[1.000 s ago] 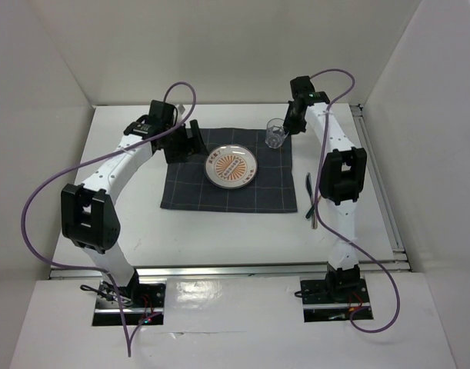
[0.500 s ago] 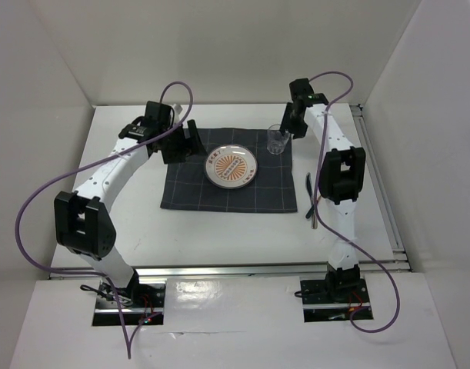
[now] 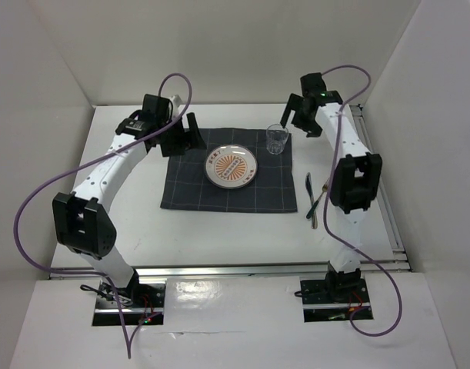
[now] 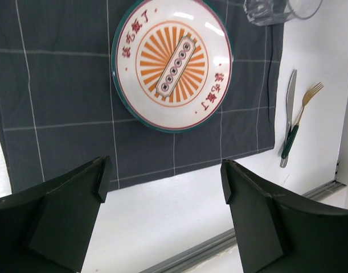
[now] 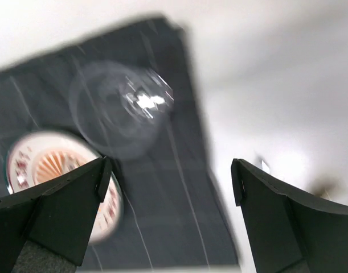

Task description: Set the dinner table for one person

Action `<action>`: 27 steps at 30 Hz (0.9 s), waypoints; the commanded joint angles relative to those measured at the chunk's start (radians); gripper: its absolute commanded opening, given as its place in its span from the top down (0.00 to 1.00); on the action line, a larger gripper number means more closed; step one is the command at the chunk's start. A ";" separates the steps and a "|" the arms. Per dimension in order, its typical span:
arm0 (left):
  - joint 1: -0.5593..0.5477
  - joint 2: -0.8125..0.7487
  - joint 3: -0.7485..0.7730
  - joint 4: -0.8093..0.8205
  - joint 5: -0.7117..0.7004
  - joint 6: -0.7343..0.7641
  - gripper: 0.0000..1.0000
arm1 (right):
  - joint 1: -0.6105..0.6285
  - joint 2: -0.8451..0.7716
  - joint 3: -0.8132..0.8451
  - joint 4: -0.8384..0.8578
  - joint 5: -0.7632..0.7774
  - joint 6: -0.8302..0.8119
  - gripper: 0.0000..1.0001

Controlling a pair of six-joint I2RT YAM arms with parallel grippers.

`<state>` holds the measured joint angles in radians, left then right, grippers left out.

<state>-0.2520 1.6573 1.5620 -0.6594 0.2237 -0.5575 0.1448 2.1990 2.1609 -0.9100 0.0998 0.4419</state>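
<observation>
I've backed the right gripper (image 3: 301,121) off the glass (image 3: 277,138), jaws now spread and empty, leaving it upright just to its left on the mat (image 3: 188,192) corner, the drink spot beyond the plate (image 3: 231,167), with the dinner table (image 3: 219,238) underneath.

Matt, smooth white on dinner table (image 3: 219,231), no sheen. Dk grey woven cloth for mat (image 4: 60,85), soft matt, thin pale thread lines. Glossy glazed look on plate (image 4: 172,62), bright reflections nr rim. Clear, shiny glass (image 3: 277,139). Polished silver metal on knife (image 4: 291,102); gold-tone metal on fork (image 4: 311,94). Matt black plastic, slightly grainy, on left gripper (image 4: 165,176) fingers (image 4: 65,222).
</observation>
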 commanded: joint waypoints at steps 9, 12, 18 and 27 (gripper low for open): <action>-0.097 0.030 0.084 -0.022 -0.078 0.136 0.04 | -0.096 -0.720 -0.856 0.051 -0.026 0.214 0.22; -0.124 0.021 0.070 -0.031 -0.081 0.146 0.04 | -0.105 -0.797 -1.033 0.068 -0.070 0.257 0.24; -0.153 0.010 0.027 -0.013 -0.032 0.146 0.05 | -0.125 -0.812 -1.182 0.155 -0.117 0.282 0.27; -0.259 0.033 0.072 -0.054 -0.060 0.171 0.06 | -0.171 -0.687 -1.179 0.210 -0.106 0.244 0.40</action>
<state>-0.5121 1.6855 1.5974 -0.7071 0.1612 -0.3954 -0.0135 1.4704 0.9646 -0.7639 -0.0109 0.6968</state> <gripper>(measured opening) 0.938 0.608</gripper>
